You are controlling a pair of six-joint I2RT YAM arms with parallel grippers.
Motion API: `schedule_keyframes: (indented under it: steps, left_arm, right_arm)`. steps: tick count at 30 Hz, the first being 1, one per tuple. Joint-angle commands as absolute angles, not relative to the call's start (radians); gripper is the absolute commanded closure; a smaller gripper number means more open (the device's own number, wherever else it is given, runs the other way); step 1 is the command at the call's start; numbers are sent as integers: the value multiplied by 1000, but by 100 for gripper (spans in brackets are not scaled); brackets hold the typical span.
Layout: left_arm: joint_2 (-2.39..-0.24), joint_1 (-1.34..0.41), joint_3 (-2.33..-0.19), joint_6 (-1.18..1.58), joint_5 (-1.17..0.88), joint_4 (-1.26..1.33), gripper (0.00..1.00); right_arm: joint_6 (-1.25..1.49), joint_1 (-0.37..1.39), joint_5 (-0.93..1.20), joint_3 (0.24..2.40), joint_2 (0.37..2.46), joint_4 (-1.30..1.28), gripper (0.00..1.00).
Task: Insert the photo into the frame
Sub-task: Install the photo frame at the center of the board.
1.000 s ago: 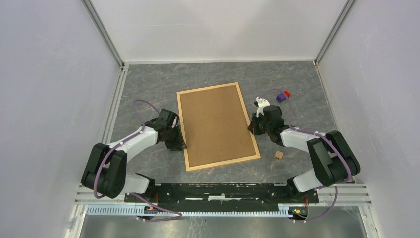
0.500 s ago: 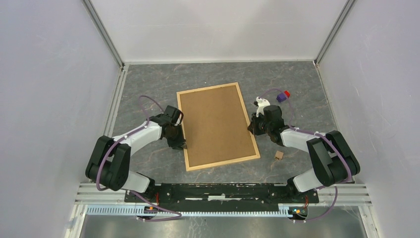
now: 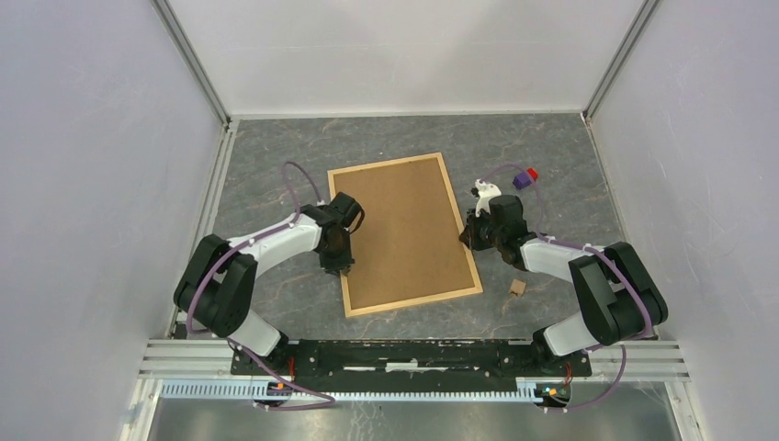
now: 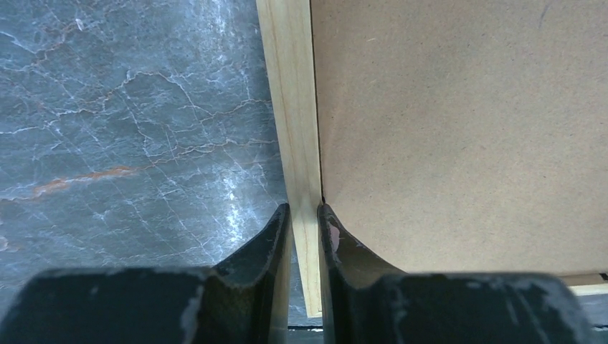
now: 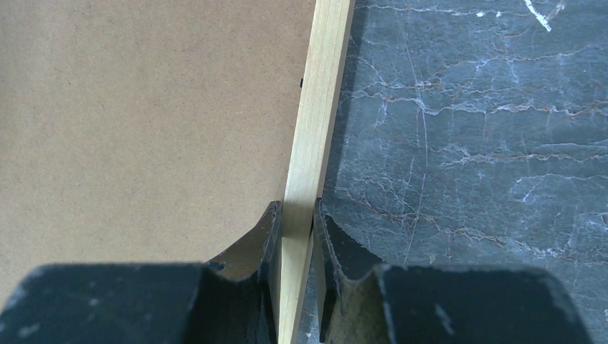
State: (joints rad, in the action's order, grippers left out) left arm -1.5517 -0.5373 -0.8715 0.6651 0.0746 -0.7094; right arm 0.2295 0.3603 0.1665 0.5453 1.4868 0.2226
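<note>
At opposite long edges of the frame (image 3: 404, 230), the left gripper (image 4: 304, 215) and right gripper (image 5: 295, 215) each sit clamped on it, so the left can open next while the right stays clamped.

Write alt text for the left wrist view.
The left gripper clamps its two dark fingers on the light wooden side strip of the frame, near a corner. The frame's brown back panel fills the right; the grey marbled table fills the left.
</note>
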Motion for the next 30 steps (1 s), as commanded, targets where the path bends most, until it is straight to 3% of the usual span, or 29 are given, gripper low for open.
schedule_keyframes:
  steps: [1, 9, 18, 22, 25, 30]
  left_arm:
    - [-1683, -573, -855, 717, 270, -620, 76]
    - [-1806, -593, -887, 733, 236, -547, 76]
    - [-1899, -632, -897, 752, 174, -501, 68]
    - [-1849, -632, -902, 725, 152, -510, 67]
    - [-1729, -633, -915, 686, 90, -527, 57]
    - [-1562, -619, -971, 635, 33, -602, 33]
  right_arm:
    - [199, 374, 222, 497, 1514, 123, 100]
    - [203, 374, 230, 492, 1519, 131, 100]
    - [204, 373, 239, 493, 1527, 136, 100]
    - [204, 373, 242, 494, 1535, 137, 100]
    - [205, 373, 241, 495, 1534, 136, 100]
    - [204, 373, 243, 496, 1538, 135, 100]
